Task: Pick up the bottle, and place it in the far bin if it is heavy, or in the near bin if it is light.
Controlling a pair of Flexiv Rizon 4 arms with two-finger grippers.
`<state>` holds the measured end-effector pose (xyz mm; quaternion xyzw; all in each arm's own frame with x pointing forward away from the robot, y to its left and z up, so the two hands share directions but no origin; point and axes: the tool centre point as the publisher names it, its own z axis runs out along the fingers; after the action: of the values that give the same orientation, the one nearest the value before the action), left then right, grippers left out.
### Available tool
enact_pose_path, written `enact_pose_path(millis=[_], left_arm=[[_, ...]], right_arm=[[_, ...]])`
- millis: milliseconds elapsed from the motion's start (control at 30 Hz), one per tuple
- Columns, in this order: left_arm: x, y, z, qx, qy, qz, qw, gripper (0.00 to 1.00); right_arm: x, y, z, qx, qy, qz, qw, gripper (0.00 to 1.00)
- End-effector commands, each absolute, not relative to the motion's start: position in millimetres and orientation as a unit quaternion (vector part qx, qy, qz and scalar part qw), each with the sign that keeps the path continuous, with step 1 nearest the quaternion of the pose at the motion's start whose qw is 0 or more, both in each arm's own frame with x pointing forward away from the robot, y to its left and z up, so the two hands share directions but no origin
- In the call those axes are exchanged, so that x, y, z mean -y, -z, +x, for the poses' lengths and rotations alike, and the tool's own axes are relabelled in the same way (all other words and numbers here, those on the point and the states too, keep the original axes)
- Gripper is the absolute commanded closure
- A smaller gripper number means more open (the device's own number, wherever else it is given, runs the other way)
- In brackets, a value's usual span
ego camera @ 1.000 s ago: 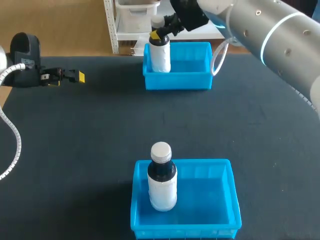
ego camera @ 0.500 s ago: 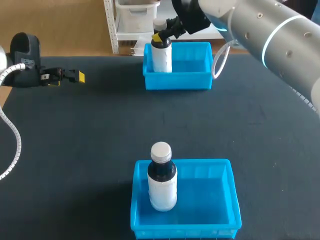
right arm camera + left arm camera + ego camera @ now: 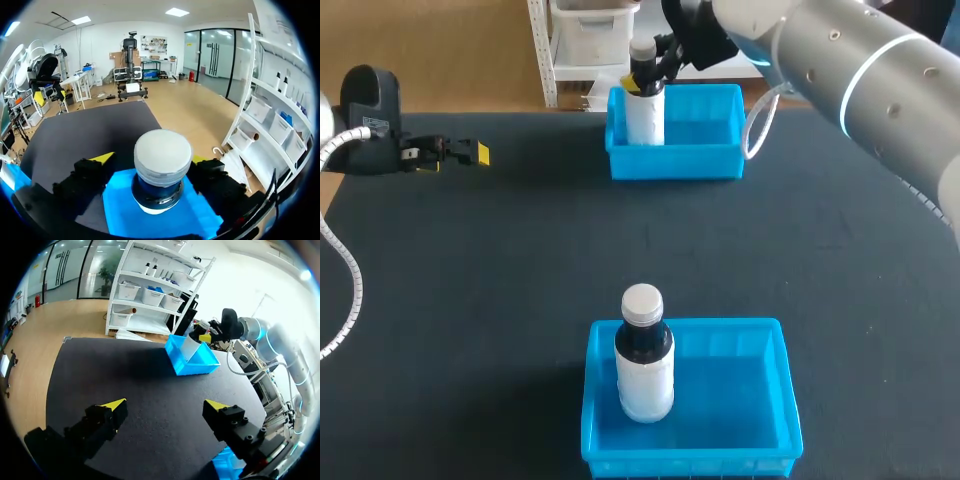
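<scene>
Standing upright at the left end of the far bin, the bottle has a white body, a dark neck and a white cap. Its base is inside the bin, close to the left wall.

The right arm enters from the right side of the head view and reaches across to the far bin. The right gripper is level with the bottle's neck, one finger on each side. In the right wrist view the cap of the bottle sits between the two yellow tips of the right gripper. A clear gap shows between one finger and the cap, so the fingers are spread and do not clamp the bottle. The blue floor of the far bin shows below the cap.

The left gripper is above the black table at its far left, well apart from both bins. In the left wrist view its fingers are wide apart and hold nothing. The far bin and the bottle lie well ahead of it.

The near bin is at the front edge of the table. A second bottle stands upright in its left half.
</scene>
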<state>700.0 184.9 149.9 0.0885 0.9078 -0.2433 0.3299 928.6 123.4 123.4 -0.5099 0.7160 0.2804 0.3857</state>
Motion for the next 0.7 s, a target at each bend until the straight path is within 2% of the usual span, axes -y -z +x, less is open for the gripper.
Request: enact_pose_path(millis=[33, 300, 700], left_arm=[[-185, -150, 700, -0.908, 0.243, 0.088, 0.33, 0.0], [-185, -150, 700, -0.908, 0.243, 0.088, 0.33, 0.0], [-185, -150, 700, -0.908, 0.243, 0.088, 0.33, 0.0]], right_arm=[[-126, -122, 942, -0.659, -0.401, -0.568, 0.285, 0.0], [-105, -123, 945, -0.682, -0.384, -0.558, 0.277, 0.0], [-28, -145, 929, -0.727, -0.343, -0.514, 0.298, 0.0]])
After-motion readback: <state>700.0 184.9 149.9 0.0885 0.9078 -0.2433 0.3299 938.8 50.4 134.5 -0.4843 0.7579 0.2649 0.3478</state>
